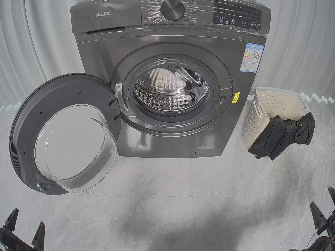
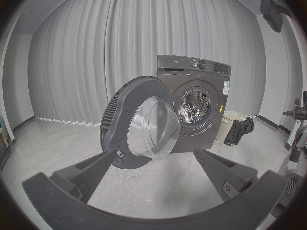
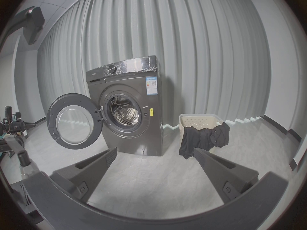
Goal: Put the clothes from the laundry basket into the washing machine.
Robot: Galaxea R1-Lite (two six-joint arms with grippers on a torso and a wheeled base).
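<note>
- Left gripper [image 1: 25, 225], right gripper [image 1: 322, 201]: jaws spread, holding nothing.
- Dark clothes [image 1: 282, 135]: draped over laundry basket [image 1: 279, 101] rim, well apart from both, nearer the right.
- Washing machine [image 1: 167, 46] beside basket, door [image 1: 31, 122] open.

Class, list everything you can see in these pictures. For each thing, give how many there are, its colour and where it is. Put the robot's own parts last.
washing machine: one, dark grey, standing on the floor in front of the curtain
door: one, grey ring with clear glass, swung open to the robot's left of the machine
drum: one, shiny metal, inside the round opening
laundry basket: one, cream, on the floor to the robot's right of the machine
clothes: one black bundle, draped over the basket's front rim; number of garments unclear
curtain: one, white, pleated, behind the machine
floor: one, light grey
left gripper: one, black, open, low on the robot's left
right gripper: one, black, open, low on the robot's right
</note>
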